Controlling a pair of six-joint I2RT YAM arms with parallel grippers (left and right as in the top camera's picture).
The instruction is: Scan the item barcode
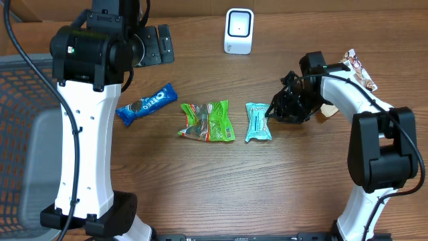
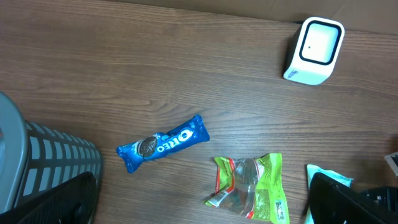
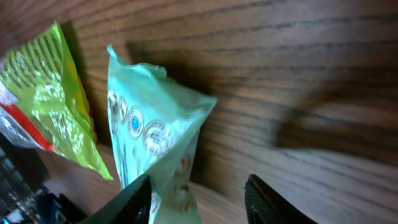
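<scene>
A teal snack packet (image 1: 257,122) lies flat on the wooden table, right of a green packet (image 1: 207,122). My right gripper (image 1: 271,110) is low at the teal packet's right edge. In the right wrist view the teal packet (image 3: 149,137) reaches between the jaws of the right gripper (image 3: 199,202) and rests by the left finger (image 3: 134,199). A gap is left to the other finger, so the gripper is open. The white barcode scanner (image 1: 239,31) stands at the back. My left gripper (image 1: 164,44) hovers high at the back left, wide open and empty.
A blue Oreo packet (image 1: 147,104) lies left of the green one. A grey mesh basket (image 1: 27,134) stands at the left edge. Another snack packet (image 1: 359,67) lies at the far right behind the right arm. In the left wrist view the scanner (image 2: 314,51) is at the upper right.
</scene>
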